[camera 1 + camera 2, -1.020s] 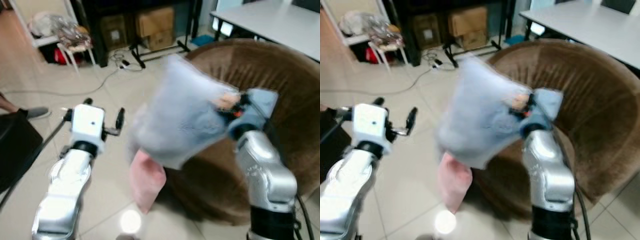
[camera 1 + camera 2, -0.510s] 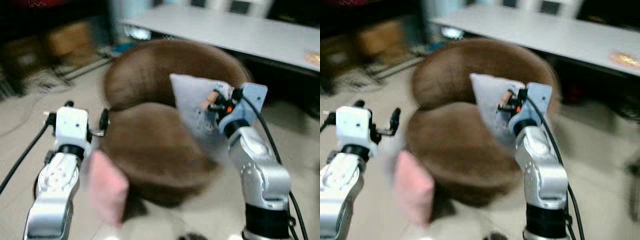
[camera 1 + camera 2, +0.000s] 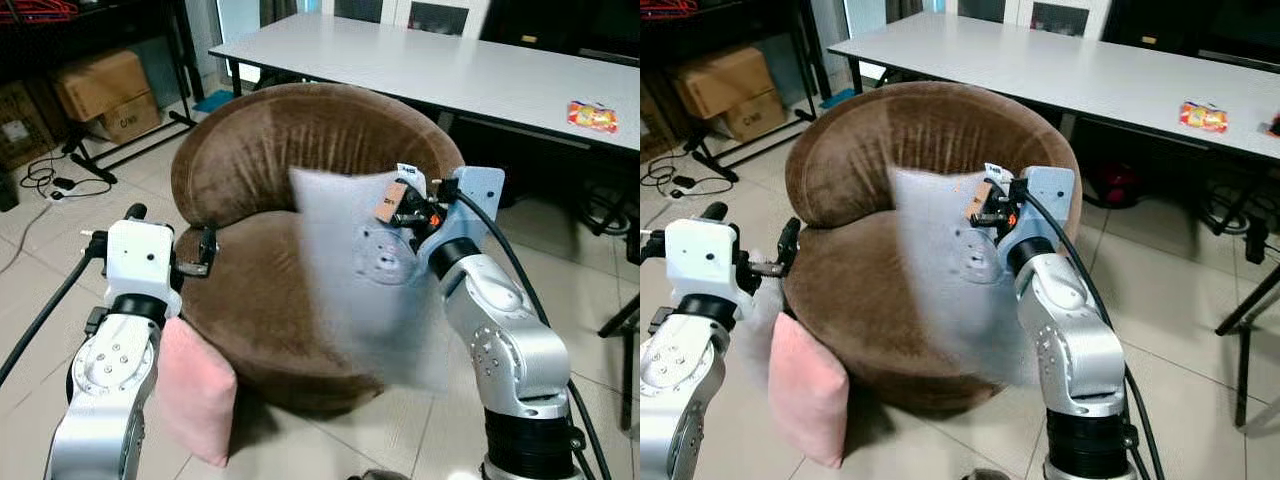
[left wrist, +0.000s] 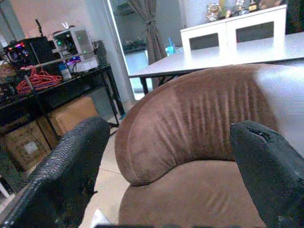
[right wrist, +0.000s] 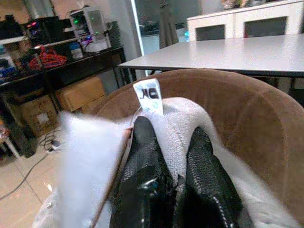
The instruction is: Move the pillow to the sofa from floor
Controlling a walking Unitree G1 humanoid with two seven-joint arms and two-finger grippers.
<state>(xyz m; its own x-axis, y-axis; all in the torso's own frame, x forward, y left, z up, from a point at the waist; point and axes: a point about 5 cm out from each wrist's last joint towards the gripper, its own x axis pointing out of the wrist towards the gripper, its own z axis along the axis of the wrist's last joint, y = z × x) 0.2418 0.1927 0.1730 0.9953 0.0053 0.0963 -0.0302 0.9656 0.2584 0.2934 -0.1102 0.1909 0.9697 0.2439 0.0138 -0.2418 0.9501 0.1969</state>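
Note:
A pale grey-blue pillow [image 3: 355,270] hangs over the seat of the round brown sofa chair [image 3: 260,150], a little blurred. My right gripper [image 3: 408,207] is shut on its upper corner, by the white tag [image 5: 148,95]; its black fingers [image 5: 142,156] pinch the fluffy fabric. My left gripper [image 3: 168,240] stands open at the chair's left edge, holding nothing, its fingers [image 4: 71,166] spread wide before the backrest. A pink pillow [image 3: 195,390] leans against the chair's base on the floor, beside my left arm.
A long white table [image 3: 450,70] stands behind the chair, a snack packet [image 3: 592,115] on it. Cardboard boxes [image 3: 100,85] and cables [image 3: 50,180] lie at the back left. A black chair leg [image 3: 620,320] stands at the right. Tiled floor surrounds the chair.
The camera has swung towards the chair, which now faces me squarely. The grey pillow, still in my right gripper, has come higher over the seat.

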